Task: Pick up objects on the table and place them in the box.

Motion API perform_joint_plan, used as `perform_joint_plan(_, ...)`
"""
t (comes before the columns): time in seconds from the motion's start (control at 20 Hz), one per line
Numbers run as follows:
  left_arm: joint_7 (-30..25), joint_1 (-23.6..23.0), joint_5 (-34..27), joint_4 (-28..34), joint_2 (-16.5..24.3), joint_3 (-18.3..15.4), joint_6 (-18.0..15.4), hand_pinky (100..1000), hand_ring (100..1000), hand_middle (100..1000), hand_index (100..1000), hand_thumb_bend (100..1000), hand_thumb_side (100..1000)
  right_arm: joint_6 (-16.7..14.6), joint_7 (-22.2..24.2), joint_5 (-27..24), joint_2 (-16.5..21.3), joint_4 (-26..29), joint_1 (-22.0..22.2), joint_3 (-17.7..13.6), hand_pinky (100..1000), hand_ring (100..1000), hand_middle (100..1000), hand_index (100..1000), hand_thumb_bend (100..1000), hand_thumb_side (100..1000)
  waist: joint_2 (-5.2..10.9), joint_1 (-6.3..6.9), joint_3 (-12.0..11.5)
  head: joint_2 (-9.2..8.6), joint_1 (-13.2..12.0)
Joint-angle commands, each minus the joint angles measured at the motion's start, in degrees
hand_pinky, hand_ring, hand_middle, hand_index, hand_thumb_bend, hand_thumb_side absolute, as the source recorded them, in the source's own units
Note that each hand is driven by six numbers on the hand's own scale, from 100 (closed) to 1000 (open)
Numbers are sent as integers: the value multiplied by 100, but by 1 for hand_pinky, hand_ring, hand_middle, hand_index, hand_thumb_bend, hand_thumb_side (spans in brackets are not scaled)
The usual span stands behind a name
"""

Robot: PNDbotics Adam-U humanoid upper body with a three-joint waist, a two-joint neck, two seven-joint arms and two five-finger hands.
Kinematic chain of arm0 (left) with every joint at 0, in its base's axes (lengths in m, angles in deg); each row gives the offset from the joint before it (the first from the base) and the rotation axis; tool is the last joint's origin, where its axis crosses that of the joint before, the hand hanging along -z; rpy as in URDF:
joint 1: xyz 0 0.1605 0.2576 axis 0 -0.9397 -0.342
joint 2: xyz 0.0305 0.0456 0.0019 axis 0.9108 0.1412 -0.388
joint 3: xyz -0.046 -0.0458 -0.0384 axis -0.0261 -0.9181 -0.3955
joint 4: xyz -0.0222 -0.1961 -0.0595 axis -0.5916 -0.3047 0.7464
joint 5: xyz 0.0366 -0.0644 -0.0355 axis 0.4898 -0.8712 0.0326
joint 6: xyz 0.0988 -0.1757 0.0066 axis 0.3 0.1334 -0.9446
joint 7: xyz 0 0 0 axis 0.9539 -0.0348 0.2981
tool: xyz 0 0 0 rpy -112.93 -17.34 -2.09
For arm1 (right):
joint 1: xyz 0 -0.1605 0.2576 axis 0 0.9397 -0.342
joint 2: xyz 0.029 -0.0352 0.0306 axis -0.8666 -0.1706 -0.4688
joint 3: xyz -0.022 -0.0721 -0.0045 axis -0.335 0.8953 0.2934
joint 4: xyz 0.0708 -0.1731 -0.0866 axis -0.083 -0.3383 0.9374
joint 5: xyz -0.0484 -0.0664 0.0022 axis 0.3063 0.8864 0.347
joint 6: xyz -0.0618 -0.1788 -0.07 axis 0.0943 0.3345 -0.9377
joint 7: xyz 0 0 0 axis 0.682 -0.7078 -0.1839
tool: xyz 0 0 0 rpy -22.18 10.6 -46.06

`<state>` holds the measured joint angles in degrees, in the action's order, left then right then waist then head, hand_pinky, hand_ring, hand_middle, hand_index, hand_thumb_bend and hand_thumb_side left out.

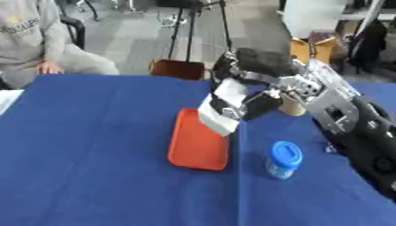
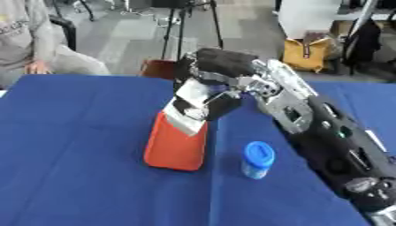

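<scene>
Your right hand (image 1: 251, 88) reaches in from the right side and hangs above the far end of the orange tray (image 1: 197, 148), the shallow box of the task, which lies flat on the blue table (image 1: 93, 154). The fingers are curled around a thick white box (image 1: 219, 110); what it contains cannot be read. The white box hangs tilted, its lower edge pointing down toward the tray's right rim; whether that edge already touches the rim cannot be told. You hold it from the side, presumably so the lower end can meet the tray floor first and the white box can lie down flat when the fingers let go.

A small clear jar with a blue lid (image 1: 284, 160) stands upright on the cloth just right of the tray, apart from it and not yet collected. It sits near the forearm's path, so a low sweep could tip it.

A tan cup-like shape (image 1: 292, 106) shows behind the wrist, mostly hidden.

Your left hand appears in neither view
</scene>
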<state>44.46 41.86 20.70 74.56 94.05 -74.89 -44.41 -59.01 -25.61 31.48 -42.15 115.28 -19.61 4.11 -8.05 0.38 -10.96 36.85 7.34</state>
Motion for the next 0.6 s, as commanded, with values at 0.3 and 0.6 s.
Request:
perform_joint_plan(0.3, -90, 201, -24, 76, 11, 72, -24, 540, 710, 699, 807, 765, 608, 526, -41, 616, -505, -1104, -424, -459, 100, 354, 316, 542, 100, 309, -36, 67, -192, -163, 230)
perform_joint_plan(0.6, -140, 248, -50, 76, -34, 91, -43, 540, 710, 699, 808, 763, 608, 592, -444, 1107, -766, -1903, -526, -485, 112, 371, 333, 548, 100, 309, -95, 103, -262, -194, 248)
